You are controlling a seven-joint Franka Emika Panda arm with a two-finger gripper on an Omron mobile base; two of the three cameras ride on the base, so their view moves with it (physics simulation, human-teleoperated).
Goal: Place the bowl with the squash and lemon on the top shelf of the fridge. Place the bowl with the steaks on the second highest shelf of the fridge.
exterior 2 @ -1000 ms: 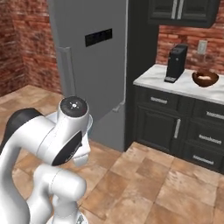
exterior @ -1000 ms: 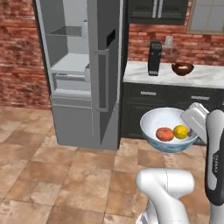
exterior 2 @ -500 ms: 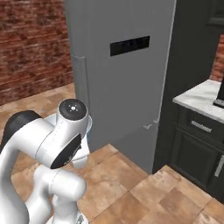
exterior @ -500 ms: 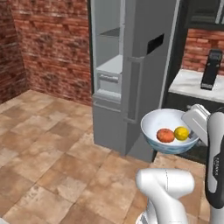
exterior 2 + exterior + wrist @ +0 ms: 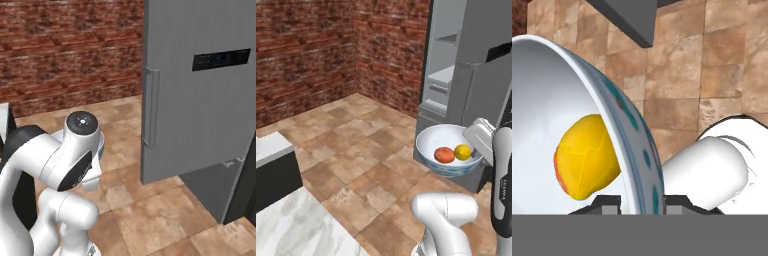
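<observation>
Terracotta floor tiles (image 5: 351,150) spread before you across the kitchen, hemmed by red brick walls (image 5: 316,50) that meet in a corner at about 12 o'clock in the left base view. At 8 o'clock there, a pale marble counter (image 5: 301,225) over a dark cabinet front (image 5: 276,182) edges into the picture.

At 2 o'clock in the same view stands the fridge (image 5: 476,90), tall and grey, its door (image 5: 200,90) swung out toward you. The right base view shows the door's outer face with a dark panel (image 5: 221,60) and a vertical handle (image 5: 148,107). Past the door's edge you can see pale shelves (image 5: 443,75) inside, well apart from the load.

Your claw (image 5: 641,202) is clamped tight on the rim of the bowl with the squash and lemon (image 5: 448,150), one fingertip (image 5: 604,202) inside the wall and one outside, as the hand view shows. The white, blue-patterned bowl hangs above the floor at 4 o'clock in the left base view, just in front of the fridge's lower front. Inside it, the squash (image 5: 444,155) and the lemon (image 5: 462,152) lie touching, side by side. The open door stands between the robot's right side and the fridge interior.
</observation>
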